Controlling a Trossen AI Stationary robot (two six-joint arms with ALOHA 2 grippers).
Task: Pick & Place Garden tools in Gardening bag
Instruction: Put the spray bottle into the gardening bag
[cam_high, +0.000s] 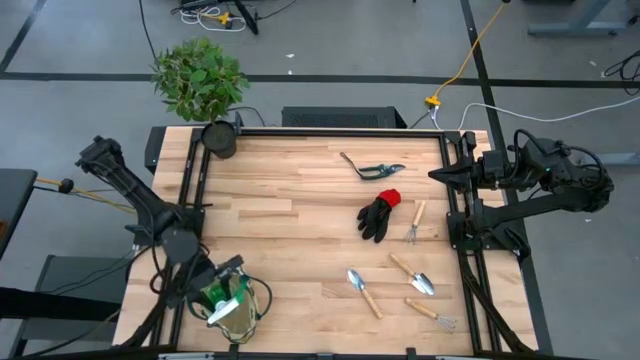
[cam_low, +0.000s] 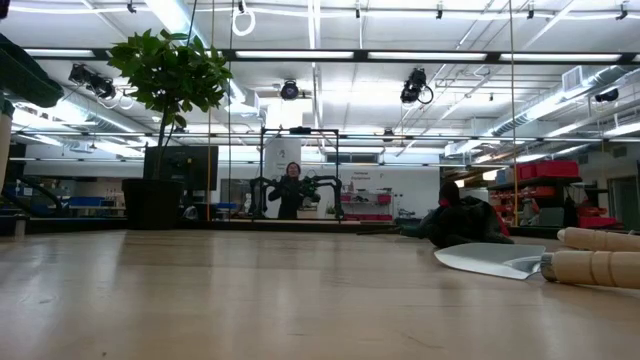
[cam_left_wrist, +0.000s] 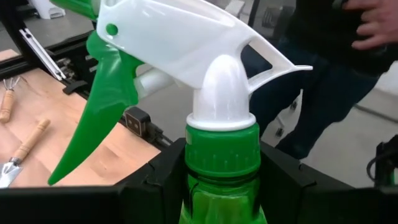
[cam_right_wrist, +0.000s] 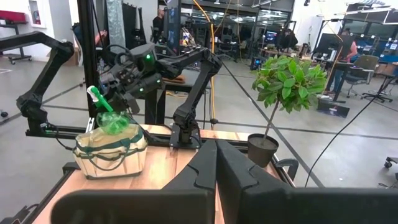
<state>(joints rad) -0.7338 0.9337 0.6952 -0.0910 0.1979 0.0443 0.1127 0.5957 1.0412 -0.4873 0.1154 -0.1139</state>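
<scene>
From where I stand, the left gripper (cam_high: 222, 298) has its fingers pinching the neck of the green spray bottle (cam_left_wrist: 211, 149), and the bottle leans well off vertical, right over the mouth of the gardening bag (cam_right_wrist: 111, 151). The bag sits at about seven o'clock on the table (cam_high: 300, 200), at the left arm's own corner. So the coming move looks to turn on one thing: the bag lies straight below the bottle, whose long axis runs aslant, so a plain lowering may not seat it. I cannot tell whether its base is already inside.

The right gripper (cam_right_wrist: 216, 163) waits at three o'clock, fingers pressed together, holding nothing. The remaining tools, the glove (cam_high: 379, 214), the shears (cam_high: 372, 168) and the trowels (cam_high: 412, 273), lie toward four o'clock, nearer that right arm.
</scene>
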